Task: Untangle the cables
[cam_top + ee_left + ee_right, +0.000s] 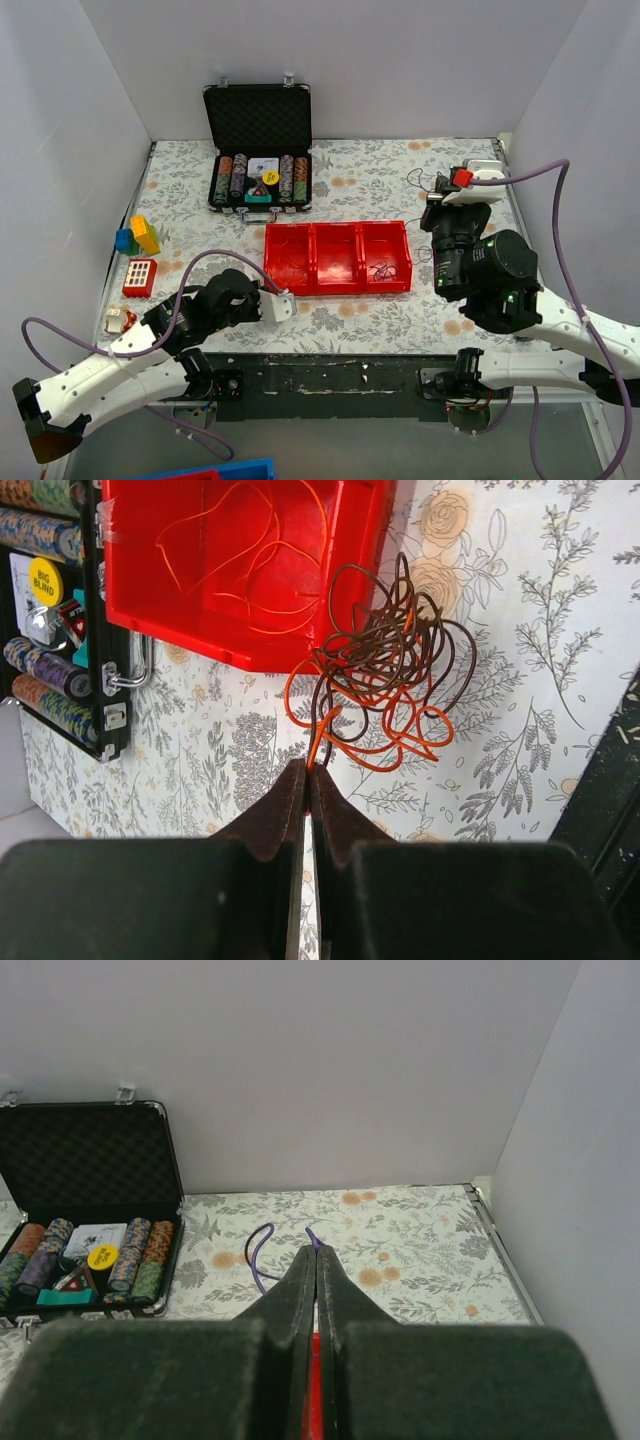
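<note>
Cables [385,675] form one brown-orange clump just beside one red tray [250,645], an orange strand [318,742] nipped in the closed left claw [308,768], while the closed right claw [316,1252] nips one purple strand [251,1258].

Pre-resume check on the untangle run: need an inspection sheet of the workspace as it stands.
Surface: floral-covered table, no spills seen.
Job's things: clump of wires, orange and brown, beside a corner of the red tray; loose orange strands in one tray compartment; purple strand at the right fingertips.
Clutter: open poker chip case, toy blocks, red block with white squares.
Grippers: left gripper shut on an orange strand of the clump; right gripper shut on the purple strand.
Cables: lilac arm cables, one arching over each arm.
Surroundings: white walls; blue bin below the near edge.
</note>
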Controlling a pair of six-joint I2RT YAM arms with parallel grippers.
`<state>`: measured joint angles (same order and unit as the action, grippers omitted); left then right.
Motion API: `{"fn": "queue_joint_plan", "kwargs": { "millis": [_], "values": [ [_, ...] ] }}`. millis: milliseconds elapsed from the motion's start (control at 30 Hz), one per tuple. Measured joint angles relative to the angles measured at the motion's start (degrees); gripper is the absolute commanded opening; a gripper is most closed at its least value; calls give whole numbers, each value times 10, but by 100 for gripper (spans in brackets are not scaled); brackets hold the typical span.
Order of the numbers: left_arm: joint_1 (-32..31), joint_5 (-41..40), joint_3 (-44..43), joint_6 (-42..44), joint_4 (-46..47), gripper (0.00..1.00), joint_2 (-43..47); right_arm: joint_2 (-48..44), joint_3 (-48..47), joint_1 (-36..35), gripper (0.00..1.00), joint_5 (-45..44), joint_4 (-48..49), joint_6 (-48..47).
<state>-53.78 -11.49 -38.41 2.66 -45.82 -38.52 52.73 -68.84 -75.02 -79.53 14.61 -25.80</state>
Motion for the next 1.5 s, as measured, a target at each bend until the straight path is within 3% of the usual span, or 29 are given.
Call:
{"fn": "queue_joint_plan", "kwargs": {
  "millis": [400, 767, 1167, 1500],
  "values": [
    [0, 26, -7, 10, -23, 0, 1, 28, 4, 20, 1, 18, 62, -29],
    [0, 31, -8, 10, -33, 0, 1, 48, 16, 37, 1, 30, 44, -4],
    [0, 34, -20, 10, -37, 0, 0, 49, 94, 152, 1, 136, -228, 313],
    [0, 37, -20, 10, -41, 0, 1, 78, 177, 256, 1, 271, -332, 484]
  ]
}}
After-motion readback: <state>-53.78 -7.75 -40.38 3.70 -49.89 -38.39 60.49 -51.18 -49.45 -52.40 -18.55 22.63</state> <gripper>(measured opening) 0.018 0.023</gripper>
